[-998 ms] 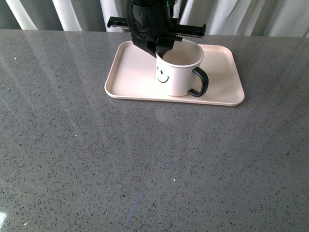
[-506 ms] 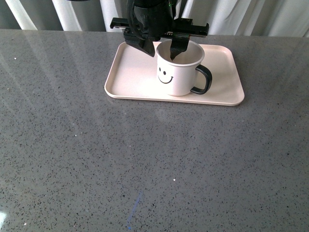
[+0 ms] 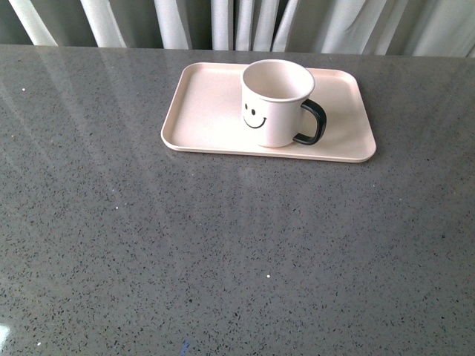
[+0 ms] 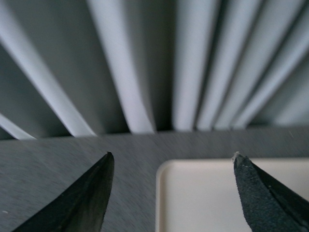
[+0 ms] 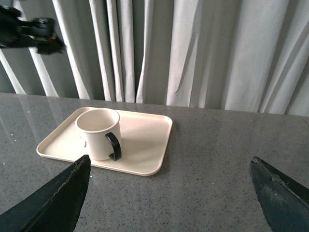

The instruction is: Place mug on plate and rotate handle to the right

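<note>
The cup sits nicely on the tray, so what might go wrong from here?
The mug stands close to the near rim of the plate, so a bump might tip it over the edge. The left gripper, open, hangs near a plate corner; a low move could knock it. The handle angles slightly forward, not squarely right.

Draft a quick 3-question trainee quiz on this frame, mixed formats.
1. True or false: the mug stands upright on the plate.
2. In the front view, the handle is: A) on the robot's left side of the mug, B) on the robot's right side of the mug, C) hidden behind the mug.
3. Fill in: the left gripper and the right gripper are both ___, holding nothing.
Key: 1 true; 2 B; 3 open.
</note>
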`<state>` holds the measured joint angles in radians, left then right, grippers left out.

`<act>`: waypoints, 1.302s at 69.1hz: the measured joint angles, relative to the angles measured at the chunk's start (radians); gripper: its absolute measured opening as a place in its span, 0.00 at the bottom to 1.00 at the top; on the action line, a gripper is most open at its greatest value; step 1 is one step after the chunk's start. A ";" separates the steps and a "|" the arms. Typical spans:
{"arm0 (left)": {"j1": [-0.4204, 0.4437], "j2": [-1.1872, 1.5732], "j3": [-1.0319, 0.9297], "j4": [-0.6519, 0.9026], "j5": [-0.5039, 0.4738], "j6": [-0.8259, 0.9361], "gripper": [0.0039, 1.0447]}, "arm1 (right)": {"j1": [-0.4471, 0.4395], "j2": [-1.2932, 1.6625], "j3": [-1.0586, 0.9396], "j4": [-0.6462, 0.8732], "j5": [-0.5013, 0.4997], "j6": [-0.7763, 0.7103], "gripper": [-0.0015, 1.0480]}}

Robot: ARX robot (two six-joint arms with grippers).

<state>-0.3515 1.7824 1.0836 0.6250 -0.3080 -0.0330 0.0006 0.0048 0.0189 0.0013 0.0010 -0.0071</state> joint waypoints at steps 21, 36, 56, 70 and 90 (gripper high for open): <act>0.206 -0.374 -0.671 0.343 0.171 0.021 0.01 | 0.000 0.000 0.000 0.000 -0.002 0.000 0.91; 0.246 -0.535 -0.813 0.350 0.209 0.022 0.01 | 0.000 0.000 0.000 0.000 -0.001 0.000 0.91; 0.332 -0.745 -0.950 0.268 0.303 0.024 0.01 | 0.000 0.000 0.000 0.000 0.000 0.000 0.91; 0.348 -0.829 -1.034 0.259 0.306 0.024 0.01 | 0.000 0.000 0.000 0.000 -0.002 0.000 0.91; 0.348 -1.062 -1.067 0.068 0.308 0.025 0.01 | 0.000 0.000 0.000 0.000 -0.001 0.000 0.91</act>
<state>-0.0036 0.7200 0.0170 0.6930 -0.0002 -0.0082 0.0006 0.0048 0.0189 0.0013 -0.0002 -0.0071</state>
